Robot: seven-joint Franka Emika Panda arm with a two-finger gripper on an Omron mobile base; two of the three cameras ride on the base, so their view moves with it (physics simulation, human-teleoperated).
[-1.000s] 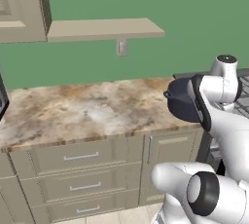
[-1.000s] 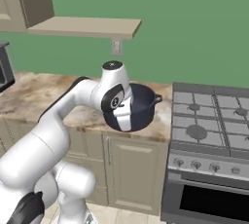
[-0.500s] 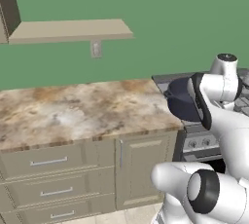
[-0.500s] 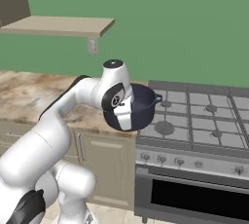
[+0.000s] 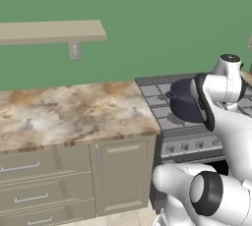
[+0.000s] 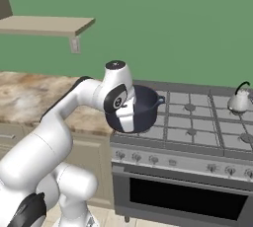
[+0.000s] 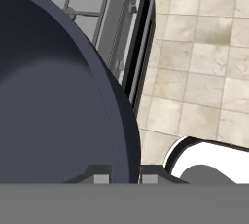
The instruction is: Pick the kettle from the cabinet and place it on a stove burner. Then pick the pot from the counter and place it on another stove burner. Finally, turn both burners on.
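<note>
The dark navy pot (image 6: 147, 106) hangs in the air over the left side of the grey stove (image 6: 197, 118), just above the front left grates. My gripper (image 6: 127, 121) is shut on its near rim. In the hand view the pot's wall (image 7: 48, 96) rises between the two fingertips (image 7: 101, 177), with my gripper (image 7: 124, 177) clamped on the rim. From the left, the pot (image 5: 182, 103) shows beside the wrist. The small silver kettle (image 6: 240, 100) stands upright on a burner at the stove's far right. The marbled counter (image 5: 74, 114) lies left of the stove.
A beige cabinet shelf board (image 5: 49, 31) hangs on the green wall above the counter. Burner knobs (image 6: 173, 162) line the stove's front panel over the oven door. Beige drawers (image 5: 29, 181) sit under the counter. Tiled floor (image 7: 204, 47) lies below.
The base has driven right, so the whole scene shifted left. The pot, held throughout, now hangs over the stove instead of the counter's end, and the kettle has come into view.
</note>
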